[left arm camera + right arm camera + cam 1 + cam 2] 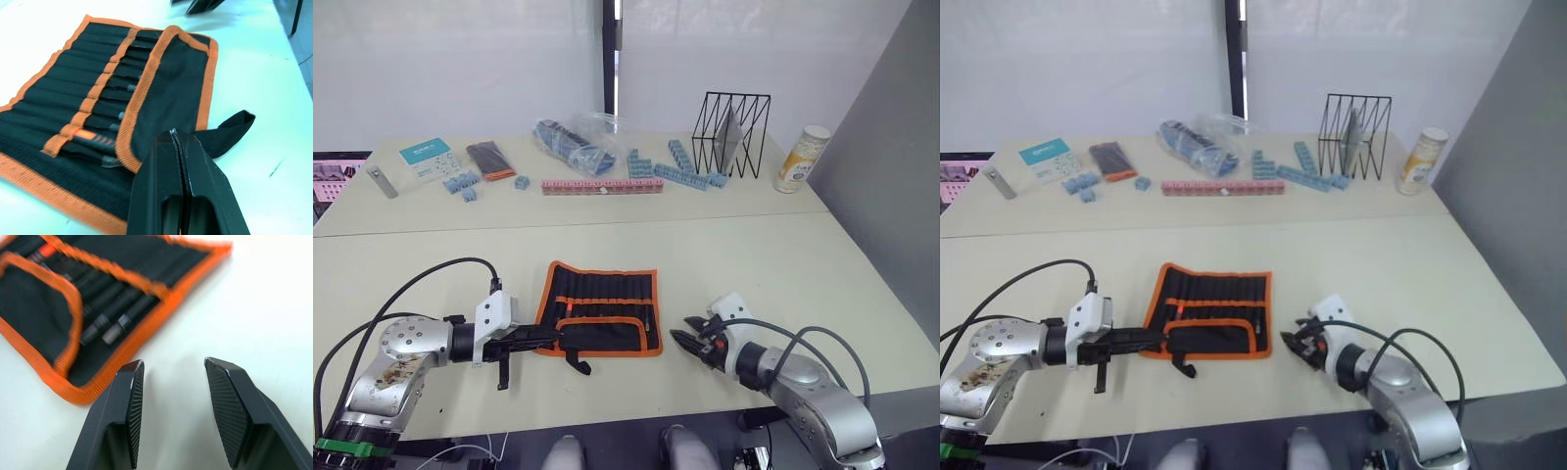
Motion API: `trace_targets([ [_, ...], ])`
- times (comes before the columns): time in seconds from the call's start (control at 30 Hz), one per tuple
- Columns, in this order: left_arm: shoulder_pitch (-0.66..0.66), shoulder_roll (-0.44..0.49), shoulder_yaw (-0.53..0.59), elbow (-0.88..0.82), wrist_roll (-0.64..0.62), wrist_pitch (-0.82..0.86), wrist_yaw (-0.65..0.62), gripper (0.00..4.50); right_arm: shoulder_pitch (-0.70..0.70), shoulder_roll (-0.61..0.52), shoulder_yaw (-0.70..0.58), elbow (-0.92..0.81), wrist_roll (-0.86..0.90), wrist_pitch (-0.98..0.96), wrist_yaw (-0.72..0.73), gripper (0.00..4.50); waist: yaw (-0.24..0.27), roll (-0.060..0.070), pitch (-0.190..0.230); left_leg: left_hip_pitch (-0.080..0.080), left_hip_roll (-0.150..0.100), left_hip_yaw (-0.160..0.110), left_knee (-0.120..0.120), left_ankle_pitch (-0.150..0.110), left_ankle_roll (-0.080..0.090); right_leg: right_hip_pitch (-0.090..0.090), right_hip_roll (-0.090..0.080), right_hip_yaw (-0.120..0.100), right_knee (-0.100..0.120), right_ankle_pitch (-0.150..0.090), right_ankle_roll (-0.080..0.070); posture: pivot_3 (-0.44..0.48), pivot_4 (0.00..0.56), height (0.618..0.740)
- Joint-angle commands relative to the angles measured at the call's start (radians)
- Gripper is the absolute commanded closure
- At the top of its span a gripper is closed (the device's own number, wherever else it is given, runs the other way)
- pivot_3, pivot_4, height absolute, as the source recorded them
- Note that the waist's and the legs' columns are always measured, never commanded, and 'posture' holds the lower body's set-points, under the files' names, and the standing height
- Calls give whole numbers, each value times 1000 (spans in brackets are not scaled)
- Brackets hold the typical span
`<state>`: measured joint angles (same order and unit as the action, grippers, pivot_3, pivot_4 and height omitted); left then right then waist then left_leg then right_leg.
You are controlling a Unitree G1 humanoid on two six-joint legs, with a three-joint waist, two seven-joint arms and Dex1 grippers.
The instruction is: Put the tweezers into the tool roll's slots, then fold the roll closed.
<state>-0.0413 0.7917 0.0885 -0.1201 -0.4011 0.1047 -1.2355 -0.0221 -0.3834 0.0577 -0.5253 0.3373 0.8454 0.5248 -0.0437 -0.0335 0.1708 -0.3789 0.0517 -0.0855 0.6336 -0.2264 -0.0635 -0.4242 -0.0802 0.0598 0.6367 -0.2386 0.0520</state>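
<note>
- Down at the near edge of the tabletop [783, 255], the left claw [546, 340] has its two black fingers pressed shut together, with nothing visibly between them; the tips sit at the near left corner of the tool roll [602, 308], over its folded flap.
- The right claw [686, 339] rests low on the tabletop just beside the roll's right edge, its fingers [131, 396] spread apart with bare tabletop between them, holding nothing.
- The tool roll lies flat and unrolled between the two claws, black with orange edging and an orange stripe across its inner face.
- An orange-edged flap [171, 93] is folded up over the near part of the roll.
- The tweezers [110, 316] sit tucked in the slots [93, 93], slim dark tips showing side by side past the flap's edge; how many there are I cannot tell.
- The black strap [576, 361] trails from the roll's near edge onto the tabletop, beside the left claw.
- Well apart, along the far side: a black wire rack [732, 135], a pale canister [801, 159], blue blocks [677, 168], a long pink strip [602, 185], a clear bag with blue parts [579, 142], a small black-and-orange case [490, 160] and a teal card [428, 157].
</note>
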Motion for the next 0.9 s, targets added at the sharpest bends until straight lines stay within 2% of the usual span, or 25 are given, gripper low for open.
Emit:
trace_targets([
  [0.03, 27, -6, 104, -38, -64, -43, 14, 4500, -33, 28, -32, -14, 95, 86, 4, 2330, -2, 0, 0, 0, 0, 0, 0, 0, 0, 0, 3, 4, 0, 1, 1, 0, 150, 737],
  [0.1, 62, 3, 144, -62, -103, -12, 10, 4500, -50, 48, -45, -9, 134, 138, -13, 2330, -2, 0, 0, 0, 1, 0, -1, 0, 0, 0, 4, 5, 0, 3, 6, 0, 150, 737],
  [0.37, 207, 76, 324, -180, -219, 132, 15, 4500, -162, 107, -83, 86, 231, 302, -55, 2330, -2, 1, 1, -1, 1, 0, -1, 0, 1, 0, 5, 8, -4, 3, 5, 0, 150, 737],
  [0.43, 237, 100, 363, -190, -242, 154, -14, 4500, -180, 112, -87, 112, 245, 320, -56, 2330, -2, 1, 1, -1, 1, 0, -1, 0, 1, 0, 5, 8, -5, 0, 0, 0, 150, 737],
  [0.63, 272, 138, 466, -172, -309, 177, -102, 4500, -234, 168, -153, 202, 316, 369, -73, 2330, -6, 1, 1, -1, 2, 0, -1, 0, 1, 0, 7, 9, -4, 0, -1, 0, 150, 737],
  [0.77, 284, 135, 463, -156, -287, 136, -144, 3322, -254, 170, -146, 237, 324, 365, -75, 2272, -12, 1, 1, 0, 2, 1, -2, 0, 1, 0, 7, 10, -4, 0, -1, 0, 150, 737],
  [0.87, 267, 124, 449, -143, -274, 120, -136, 2375, -255, 174, -141, 242, 328, 358, -81, 3104, -15, 1, 1, -1, 2, 1, -2, 0, 1, 0, 7, 10, -4, 0, -1, 0, 150, 737],
  [0.9, 263, 120, 445, -140, -271, 115, -133, 1984, -255, 176, -143, 242, 330, 357, -85, 3536, -17, 1, 1, -1, 2, 1, -2, 0, 1, 0, 7, 10, -4, 0, -1, 0, 150, 737],
])
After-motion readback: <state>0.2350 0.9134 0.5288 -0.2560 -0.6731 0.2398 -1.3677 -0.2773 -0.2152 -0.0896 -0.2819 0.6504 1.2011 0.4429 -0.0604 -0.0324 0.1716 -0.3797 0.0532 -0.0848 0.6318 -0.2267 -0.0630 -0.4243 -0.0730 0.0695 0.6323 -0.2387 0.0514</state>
